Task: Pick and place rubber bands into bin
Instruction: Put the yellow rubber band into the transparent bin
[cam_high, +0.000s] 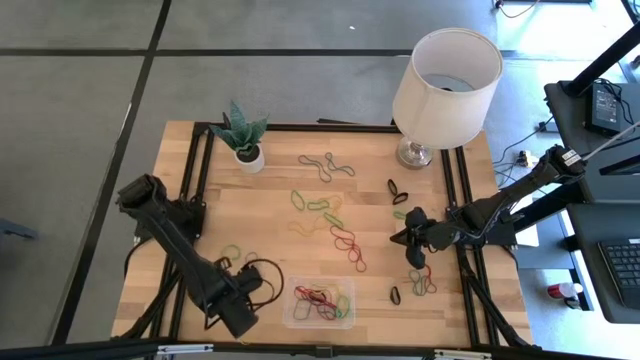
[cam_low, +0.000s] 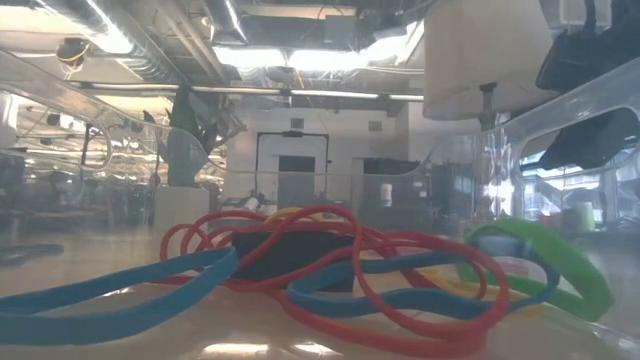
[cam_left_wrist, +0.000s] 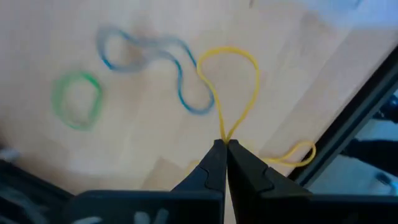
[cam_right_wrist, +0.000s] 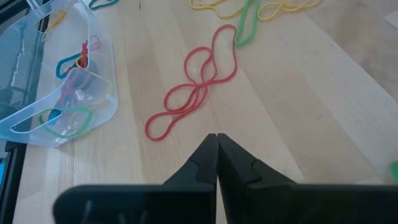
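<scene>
Yellow rubber band (cam_left_wrist: 229, 81) pinched in left tool (cam_left_wrist: 225, 144); right tool (cam_right_wrist: 217, 138) shut, empty.

Rubber bands (cam_high: 335, 215) scattered loose across wooden tabletop; clear bin (cam_high: 293, 318) at near edge holds tangled red, blue, green loops.

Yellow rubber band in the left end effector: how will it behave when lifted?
Probably floppy: the thin yellow rubber band pinched in the shut left end effector already sags into a teardrop loop. Likely very light, being so thin. It may stretch or drag, since a tail trails past the fingers.
</scene>
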